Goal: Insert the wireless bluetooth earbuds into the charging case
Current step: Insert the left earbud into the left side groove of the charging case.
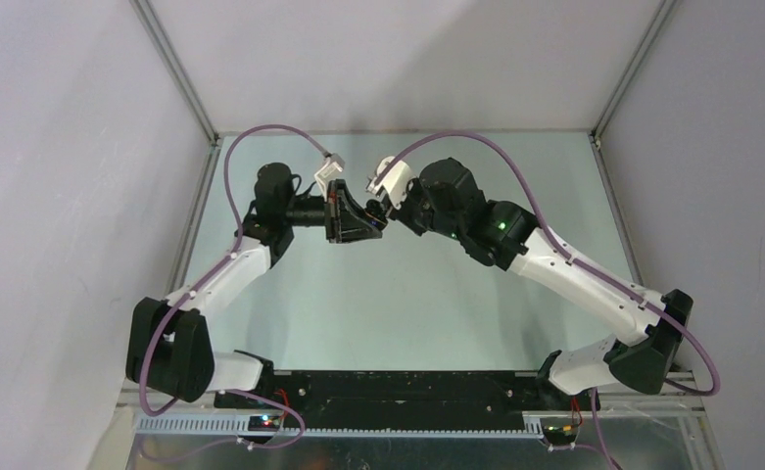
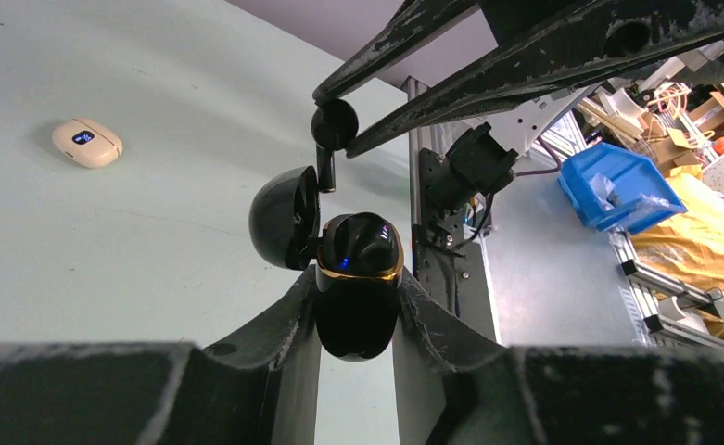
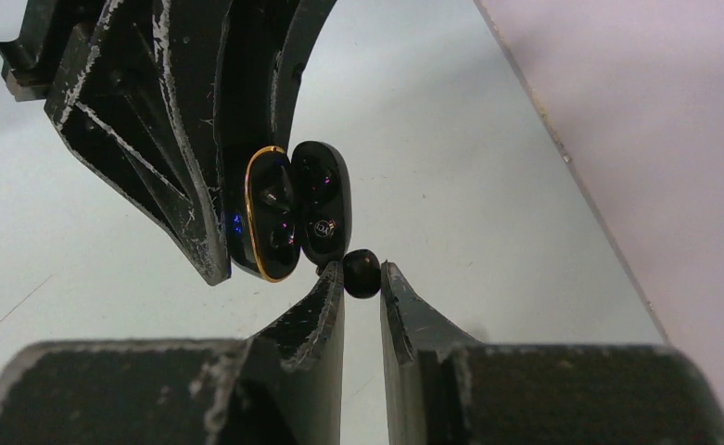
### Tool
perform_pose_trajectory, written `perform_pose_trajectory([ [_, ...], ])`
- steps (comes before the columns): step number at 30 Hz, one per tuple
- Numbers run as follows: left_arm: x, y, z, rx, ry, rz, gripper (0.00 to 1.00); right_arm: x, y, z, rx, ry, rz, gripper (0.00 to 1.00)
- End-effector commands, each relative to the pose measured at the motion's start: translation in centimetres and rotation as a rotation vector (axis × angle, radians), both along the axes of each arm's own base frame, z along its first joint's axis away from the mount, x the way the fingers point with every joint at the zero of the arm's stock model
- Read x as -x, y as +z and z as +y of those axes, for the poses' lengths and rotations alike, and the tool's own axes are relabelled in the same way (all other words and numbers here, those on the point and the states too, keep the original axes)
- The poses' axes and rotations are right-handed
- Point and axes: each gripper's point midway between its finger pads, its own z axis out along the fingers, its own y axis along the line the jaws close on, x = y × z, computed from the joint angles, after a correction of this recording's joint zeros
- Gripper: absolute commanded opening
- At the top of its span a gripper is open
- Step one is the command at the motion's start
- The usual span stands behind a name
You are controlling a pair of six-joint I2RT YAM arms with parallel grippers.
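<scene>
Clamping the open black charging case (image 2: pixel 359 287), our left jaws face our right jaws, which pinch a black earbud (image 3: pixel 362 272) just beside its lid. Only the left wrist view shows a cream case (image 2: pixel 86 142) on the desk (image 2: pixel 154 278), well apart.

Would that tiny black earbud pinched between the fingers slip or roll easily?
Probably slippery: the earbud looks glossy and rounded, pinched only at the tips of the right gripper. Likely to roll if dropped. Seems light, being far smaller than the case.
</scene>
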Motion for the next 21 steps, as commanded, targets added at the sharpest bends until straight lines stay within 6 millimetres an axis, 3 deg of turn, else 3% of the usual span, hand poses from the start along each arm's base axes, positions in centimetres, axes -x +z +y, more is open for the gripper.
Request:
perform_pose_trajectory([
  [1,0.9,0.9,-0.2,0.009,-0.021,-0.073,0.00,-0.4,1.3,0.5,-0.039,-0.028,-0.037,0.08],
  [13,0.5,0.4,-0.2,-0.013,-0.005,-0.070,0.00,0.5,1.0,1.0,-0.036,0.005,-0.021,0.07],
  [21,0.7,0.5,-0.2,-0.012,-0.006,-0.074,0.00,0.9,-0.5,2.3,-0.013,0.030,0.004,0.07],
])
